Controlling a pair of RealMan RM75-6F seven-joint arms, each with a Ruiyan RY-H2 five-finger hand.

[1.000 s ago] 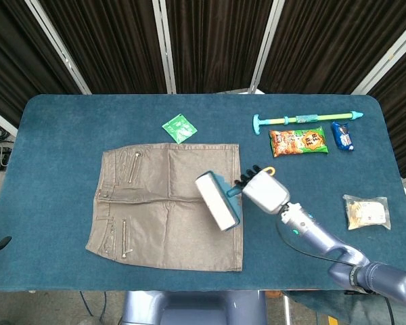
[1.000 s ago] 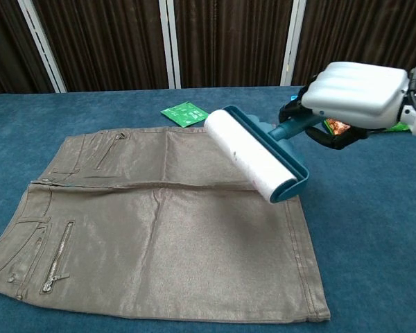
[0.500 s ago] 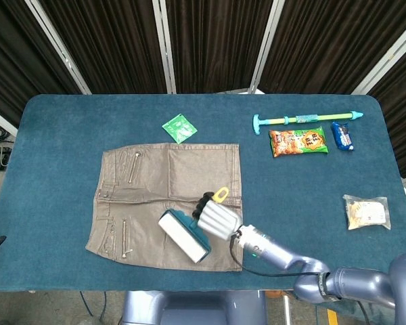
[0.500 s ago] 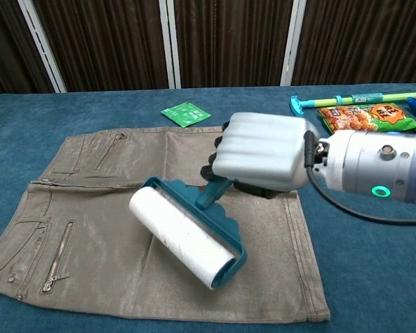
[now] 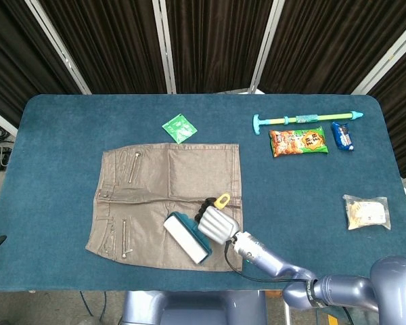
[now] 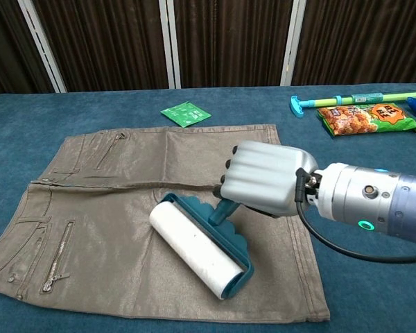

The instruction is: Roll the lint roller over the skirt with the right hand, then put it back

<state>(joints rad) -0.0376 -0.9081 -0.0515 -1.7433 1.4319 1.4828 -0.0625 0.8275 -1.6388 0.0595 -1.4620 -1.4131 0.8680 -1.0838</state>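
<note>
Fingers of the right robot hand [image 6: 267, 178] clasp the lint roller [image 6: 200, 245], its white drum lying on the skirt [image 6: 111, 208].

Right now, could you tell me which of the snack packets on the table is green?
The small green packet just beyond the skirt; the others are orange, blue and clear.

No text, brand or number can be read in either view. Printing is seen on the orange snack bag [image 5: 298, 142], the blue packet [image 5: 343, 135] and the green sachet [image 5: 179, 128], but it is too small and blurred to be made out. No marking is seen on the lint roller [image 6: 200, 250] or the skirt [image 6: 111, 208].
</note>
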